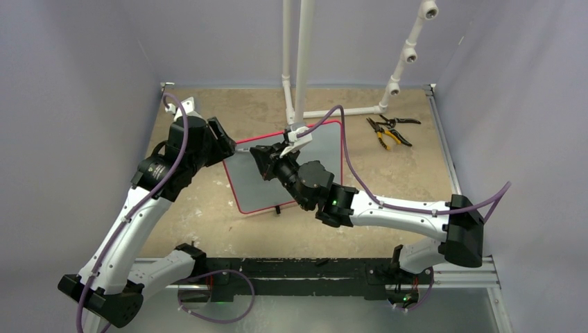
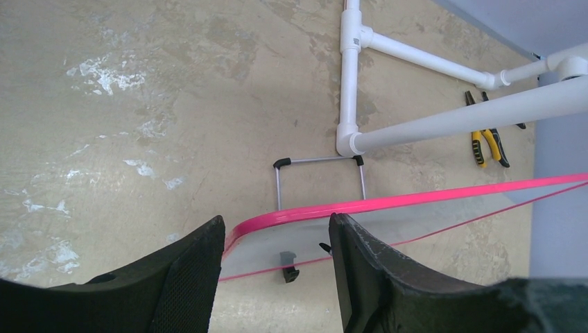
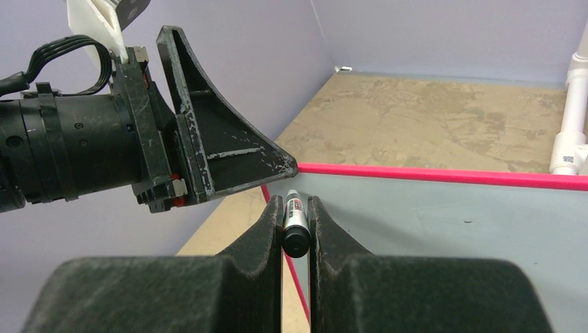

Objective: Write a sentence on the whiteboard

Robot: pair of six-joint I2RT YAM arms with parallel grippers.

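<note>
Okay, your right gripper [image 3: 295,208] is clamped on the marker [image 3: 294,225], whose long axis points at the upper-left corner of the blank whiteboard [image 1: 263,191] at mid-frame. Your left gripper [image 2: 277,222] gapes wide, straddling the board's left edge.

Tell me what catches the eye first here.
A red-rimmed whiteboard is propped mid-table, its face blank where visible. The right pincer is shut on a black marker by the board's far left corner, where the left pincer straddles the edge. Pliers lie at the far right.
</note>
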